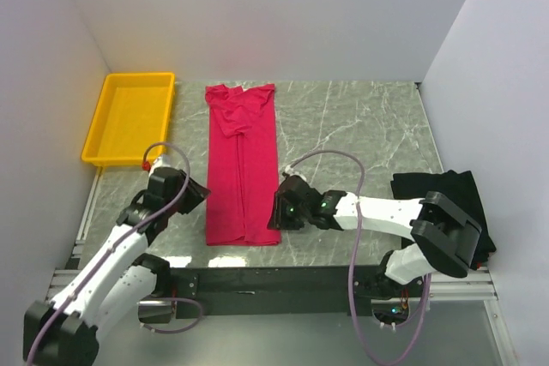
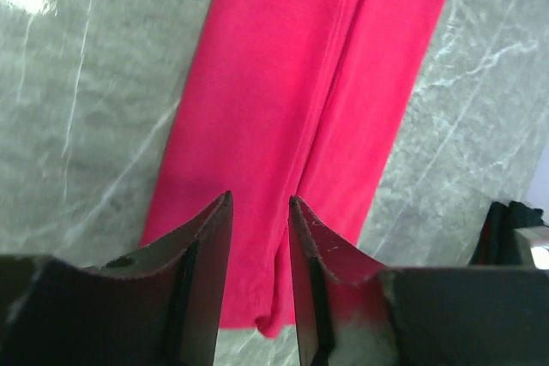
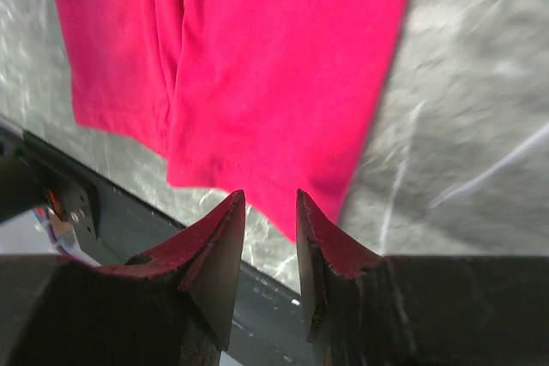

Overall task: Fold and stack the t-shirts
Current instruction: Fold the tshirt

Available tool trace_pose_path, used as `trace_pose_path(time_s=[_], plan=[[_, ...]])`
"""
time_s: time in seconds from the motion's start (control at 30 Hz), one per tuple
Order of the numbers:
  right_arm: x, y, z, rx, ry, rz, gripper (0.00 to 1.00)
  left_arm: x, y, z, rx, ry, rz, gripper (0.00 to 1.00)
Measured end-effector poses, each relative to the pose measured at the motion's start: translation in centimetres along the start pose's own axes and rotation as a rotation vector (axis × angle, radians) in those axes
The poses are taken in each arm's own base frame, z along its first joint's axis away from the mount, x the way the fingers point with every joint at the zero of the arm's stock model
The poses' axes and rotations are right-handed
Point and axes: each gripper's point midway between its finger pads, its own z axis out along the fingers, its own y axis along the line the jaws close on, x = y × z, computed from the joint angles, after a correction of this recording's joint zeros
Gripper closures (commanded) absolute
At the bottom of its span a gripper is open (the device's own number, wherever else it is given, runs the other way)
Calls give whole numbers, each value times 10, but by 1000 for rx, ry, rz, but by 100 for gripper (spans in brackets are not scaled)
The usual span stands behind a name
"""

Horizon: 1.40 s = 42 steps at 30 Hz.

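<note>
The crimson-pink t-shirt [image 1: 242, 160] lies flat mid-table, folded lengthwise into a long narrow strip with its collar at the far end. My left gripper [image 1: 199, 190] hovers at the strip's near left edge, open; in the left wrist view the gripper [image 2: 260, 201] has the pink cloth [image 2: 300, 83] under it and nothing between its fingers. My right gripper [image 1: 276, 210] stands open at the near right corner; the right wrist view shows the gripper [image 3: 270, 195] just above the hem corner of the shirt [image 3: 274, 57]. The black t-shirt [image 1: 429, 184] lies crumpled at the right, partly hidden by the right arm.
A yellow plastic tray [image 1: 96, 122] sits at the far left by the wall. White walls close in the table on the left, back and right. The table's black front rail [image 3: 129, 220] runs just below the pink hem.
</note>
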Motion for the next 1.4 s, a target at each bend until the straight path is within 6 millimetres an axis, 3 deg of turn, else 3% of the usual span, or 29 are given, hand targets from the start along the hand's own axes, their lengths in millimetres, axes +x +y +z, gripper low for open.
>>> trace_pose_path(time_s=[0.17, 0.37, 0.6, 0.9, 1.17, 1.4], plan=[[17, 3, 6, 13, 29, -10, 62, 14, 14, -12, -1, -26, -35, 62], [24, -10, 14, 60, 30, 4, 61, 53, 47, -7, -118, 43, -30, 60], [28, -18, 16, 75, 26, 18, 61, 82, 68, -4, -183, 86, -7, 59], [33, -13, 18, 47, 22, 14, 60, 98, 64, -4, -179, 107, 48, 62], [33, -13, 17, 36, 13, 24, 58, 112, 61, -7, -198, 142, 89, 78], [33, -33, 5, 88, -3, 19, 58, 127, 58, -11, -191, 188, 119, 89]])
